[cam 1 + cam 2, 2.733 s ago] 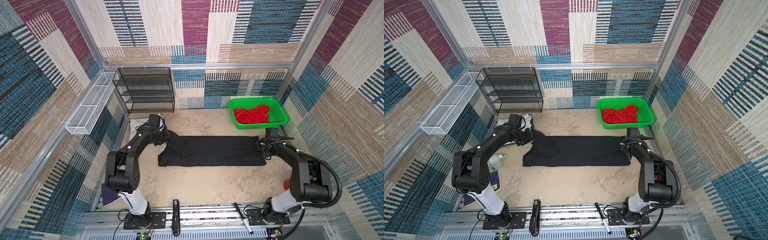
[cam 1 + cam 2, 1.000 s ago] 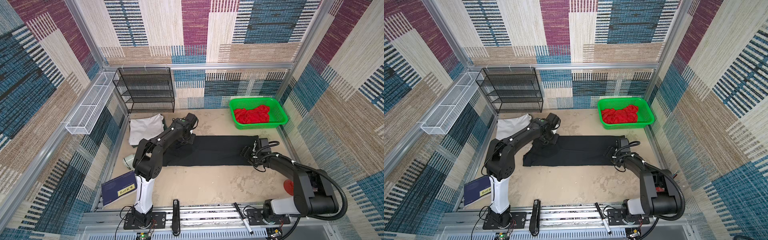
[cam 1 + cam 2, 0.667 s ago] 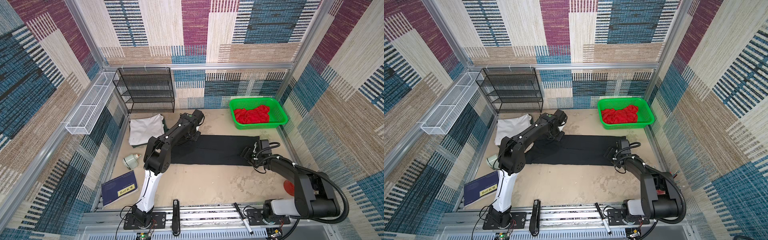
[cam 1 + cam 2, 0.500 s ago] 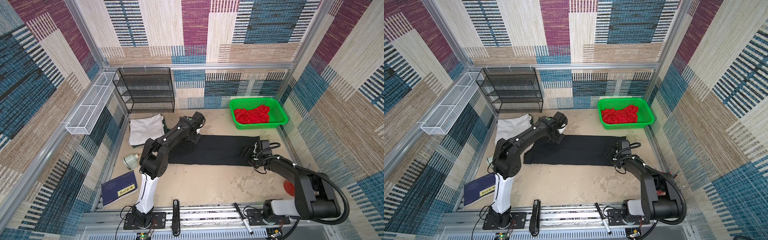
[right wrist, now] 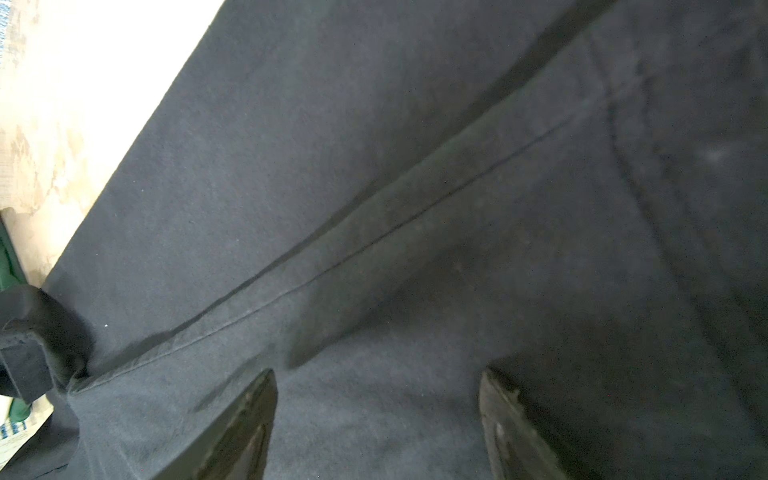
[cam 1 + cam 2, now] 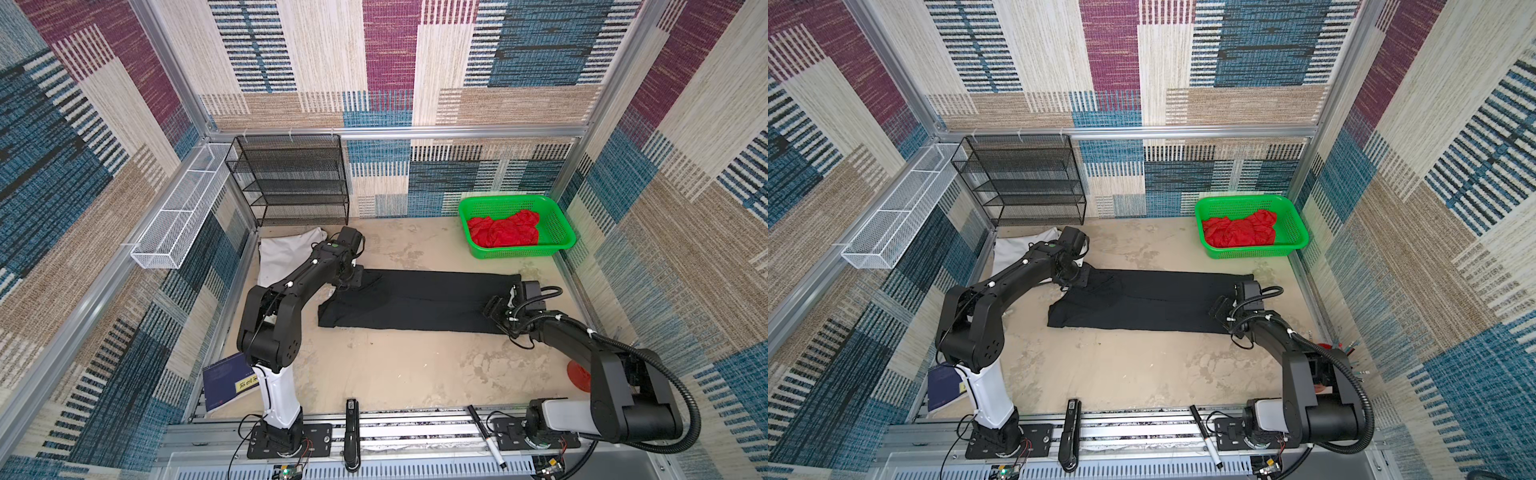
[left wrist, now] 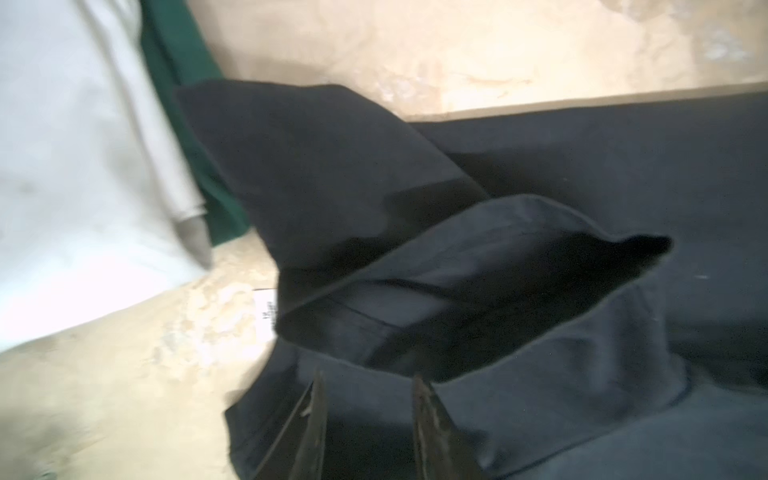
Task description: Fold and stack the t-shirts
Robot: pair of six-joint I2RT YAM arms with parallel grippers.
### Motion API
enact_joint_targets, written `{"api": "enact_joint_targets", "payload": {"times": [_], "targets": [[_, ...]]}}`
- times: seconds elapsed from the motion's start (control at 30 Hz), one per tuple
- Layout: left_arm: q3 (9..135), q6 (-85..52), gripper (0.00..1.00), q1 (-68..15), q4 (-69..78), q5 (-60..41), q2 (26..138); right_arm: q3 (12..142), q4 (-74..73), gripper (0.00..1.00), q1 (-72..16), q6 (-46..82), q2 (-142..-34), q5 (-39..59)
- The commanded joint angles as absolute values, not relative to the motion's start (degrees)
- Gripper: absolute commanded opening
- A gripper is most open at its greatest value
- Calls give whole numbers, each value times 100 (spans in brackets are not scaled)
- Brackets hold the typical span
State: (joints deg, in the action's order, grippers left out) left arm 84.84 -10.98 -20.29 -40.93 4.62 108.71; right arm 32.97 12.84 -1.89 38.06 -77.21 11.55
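The white t-shirt [image 6: 284, 257] is laid at the left. The left gripper [image 7: 368, 376] is held narrowly parted, empty, over the black t-shirt [image 6: 415, 303], which is spread in the middle. The right gripper [image 5: 376, 374] is held wide above its right end. The red t-shirt [image 6: 503, 232] is heaped in the green basket [image 6: 557, 226].

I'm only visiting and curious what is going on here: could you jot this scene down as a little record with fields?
black t-shirt: spread as a long strip across the table, left end rumpled
white t-shirt: lying far left
dark green t-shirt: peeking out at the white one's edge
red t-shirt: crumpled in the green basket
left gripper: open, over the rumpled end
right gripper: open, over the other end
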Motion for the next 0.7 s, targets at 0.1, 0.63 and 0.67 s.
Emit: {"api": "enact_joint_targets", "payload": {"times": [0.1,0.63,0.67], "targets": [[8175,-1722,38,-2009,-3879,216,10846,3267,1421,78,-185,3790,-7787,1169],[7855,-1776,40,-2296,-3289,-394,10685,3238,1321,78,-185,3762,-7895,1292],[7935,-1699,40,-2340,-3338,-318,10728,3238,1310,78,-185,3771,-7893,1302]]}}
